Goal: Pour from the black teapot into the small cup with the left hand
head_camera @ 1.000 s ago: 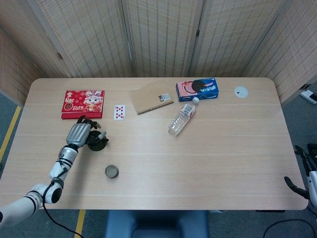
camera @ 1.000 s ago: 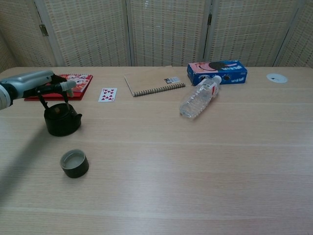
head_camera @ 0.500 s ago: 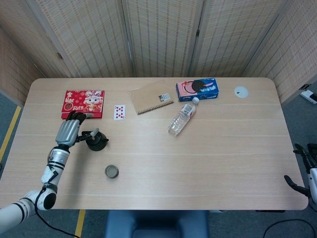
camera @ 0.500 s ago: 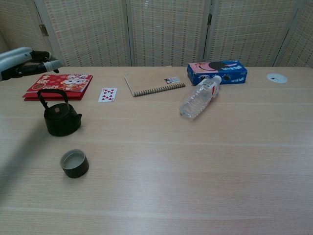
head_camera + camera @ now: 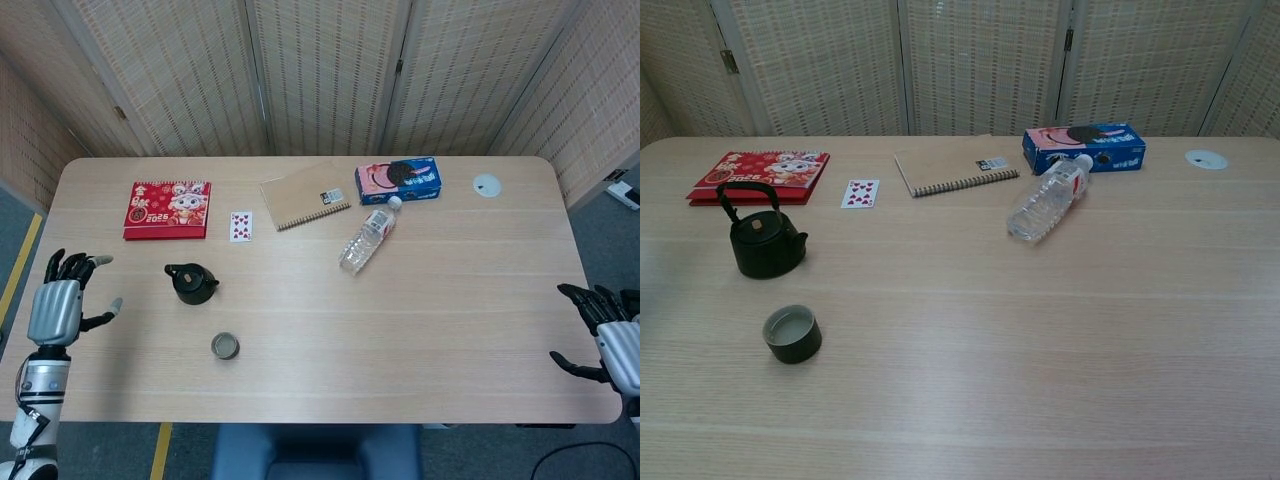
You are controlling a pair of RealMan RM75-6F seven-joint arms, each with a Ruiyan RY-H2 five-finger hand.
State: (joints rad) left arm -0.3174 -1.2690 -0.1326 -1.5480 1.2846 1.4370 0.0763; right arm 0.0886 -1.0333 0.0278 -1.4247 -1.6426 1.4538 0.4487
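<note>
Left hand (image 5: 62, 305) at the near-left edge of the counter (image 5: 450, 300), fingers spread wide, holding nothing, well apart from the teapot. Only the head view shows it. Right hand (image 5: 610, 335) at the near-right corner, fingers apart, nothing in it, also head view only.

Small cup (image 5: 792, 334) upright on the counter, nearest item on the left side. Black teapot (image 5: 764, 243) just behind it, upright, lid on, handle standing up, apart from the cup; nothing touching either.

Mid-counter: clear water bottle (image 5: 1048, 205) lying on its side, cap end pointing toward the far edge, near the blue cookie box (image 5: 1083, 147).

Far row, left to right: red booklet (image 5: 762, 175) flat just behind the teapot, playing card (image 5: 860, 193) face up, spiral notebook (image 5: 955, 165) lying at an angle, cookie box, then a small white round disc (image 5: 1206, 158) near the far-right corner. Woven screen panels (image 5: 980, 65) behind the counter.
</note>
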